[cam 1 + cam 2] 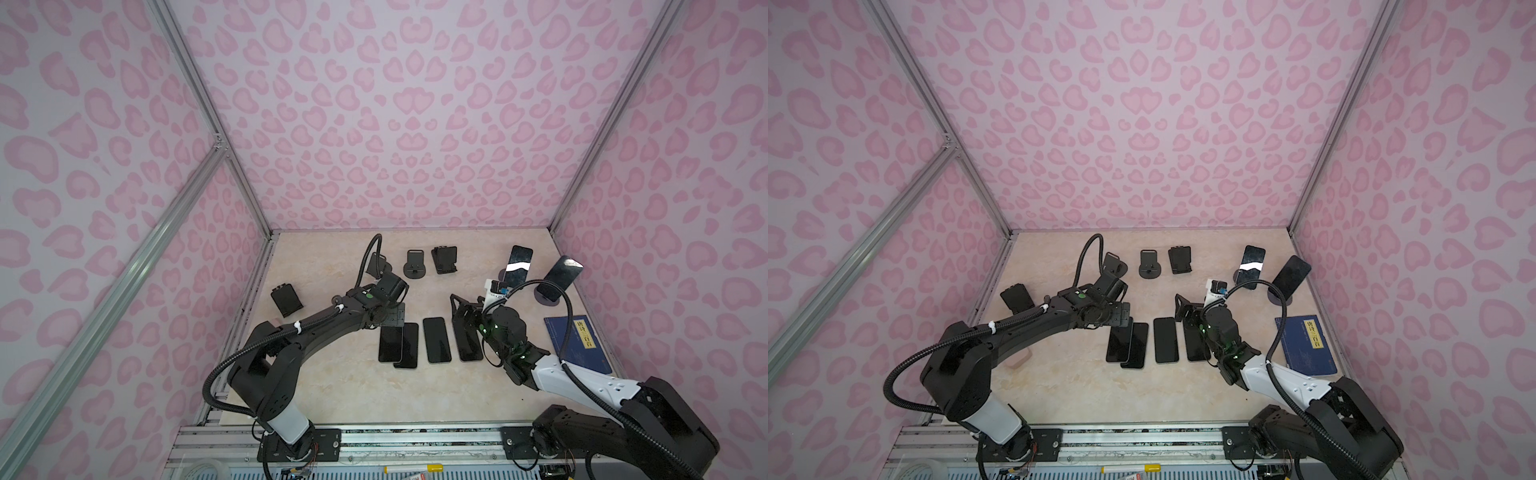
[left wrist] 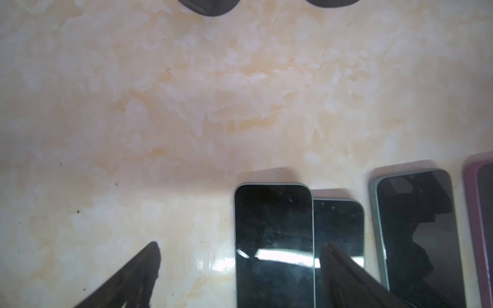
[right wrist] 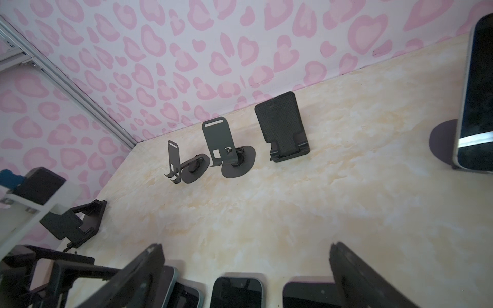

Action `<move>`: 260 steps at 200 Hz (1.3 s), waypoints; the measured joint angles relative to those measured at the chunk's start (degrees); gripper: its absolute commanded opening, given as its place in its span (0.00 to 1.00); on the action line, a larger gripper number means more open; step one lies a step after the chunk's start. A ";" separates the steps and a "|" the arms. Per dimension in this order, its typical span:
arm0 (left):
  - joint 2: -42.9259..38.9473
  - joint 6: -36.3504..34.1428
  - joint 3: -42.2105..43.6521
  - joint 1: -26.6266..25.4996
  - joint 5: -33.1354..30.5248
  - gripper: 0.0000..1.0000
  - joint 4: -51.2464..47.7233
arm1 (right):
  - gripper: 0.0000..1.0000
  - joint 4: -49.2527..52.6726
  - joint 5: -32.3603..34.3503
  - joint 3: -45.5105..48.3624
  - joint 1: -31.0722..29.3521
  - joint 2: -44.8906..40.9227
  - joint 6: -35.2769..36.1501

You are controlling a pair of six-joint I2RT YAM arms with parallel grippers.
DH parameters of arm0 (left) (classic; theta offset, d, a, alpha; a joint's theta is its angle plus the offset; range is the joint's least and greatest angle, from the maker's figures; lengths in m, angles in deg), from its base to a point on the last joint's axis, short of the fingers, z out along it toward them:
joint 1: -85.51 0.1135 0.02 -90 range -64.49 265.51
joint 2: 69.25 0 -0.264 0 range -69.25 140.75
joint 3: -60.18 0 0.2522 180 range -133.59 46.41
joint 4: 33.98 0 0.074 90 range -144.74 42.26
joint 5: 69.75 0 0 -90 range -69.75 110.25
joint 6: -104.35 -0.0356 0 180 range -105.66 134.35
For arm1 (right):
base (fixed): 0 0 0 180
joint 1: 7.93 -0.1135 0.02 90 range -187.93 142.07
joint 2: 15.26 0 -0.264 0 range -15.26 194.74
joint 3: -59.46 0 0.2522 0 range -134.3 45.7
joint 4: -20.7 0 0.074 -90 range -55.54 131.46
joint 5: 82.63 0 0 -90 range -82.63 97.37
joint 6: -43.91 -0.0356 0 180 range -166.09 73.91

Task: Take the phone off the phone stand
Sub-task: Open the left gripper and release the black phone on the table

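The right gripper (image 3: 246, 248) is spread wide and empty, hovering low over a row of four dark phones (image 1: 436, 340) lying flat on the marbled beige tabletop (image 1: 345, 386). The nearer target is a glossy black-screened phone (image 3: 477, 93) propped on a dark round-based stand (image 3: 442, 141). It lies ahead of this gripper and off to its right. Its long axis rises from the stand's lip and leans back, away from the hand.

A second dark phone (image 1: 562, 274) leans on another round-based stand (image 1: 545, 300), further to the right. The right arm looks clearly the closer one. The left gripper (image 2: 241, 246), also released and holding nothing, hangs above the leftmost flat phone (image 2: 273, 240), which overlaps its neighbour, well apart from both occupied stands.

No object appears to block the right gripper's path, though its own black cable (image 1: 536, 282) arcs near both stands and might brush them. Empty black stands (image 3: 229, 149) sit ahead to its left. A blue book (image 1: 577, 345) lies to the right of its forearm.
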 measured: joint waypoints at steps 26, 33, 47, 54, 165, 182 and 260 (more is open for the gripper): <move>-2.71 -1.77 0.63 0.00 0.15 0.99 0.61 | 0.99 0.07 0.52 0.00 0.00 0.50 0.00; -3.08 -2.45 0.90 0.00 0.26 0.99 0.81 | 0.99 0.13 0.52 0.00 0.00 0.74 0.00; -3.28 -2.89 1.38 0.00 0.37 0.99 1.38 | 0.99 0.31 0.52 0.00 0.00 1.16 0.00; -3.28 -3.15 1.57 0.00 0.52 0.99 1.51 | 0.99 0.42 0.52 0.00 0.00 1.29 0.00; -0.39 -3.19 2.84 -0.85 4.48 0.97 3.15 | 0.99 1.20 0.61 -1.64 0.00 5.05 0.31; 1.64 -2.80 3.78 -1.42 6.10 0.97 3.91 | 0.99 1.14 0.44 -1.84 0.00 5.09 0.42; 7.30 -0.24 4.59 -1.40 8.74 0.93 8.04 | 0.99 1.18 -0.31 -1.81 -0.02 4.37 0.42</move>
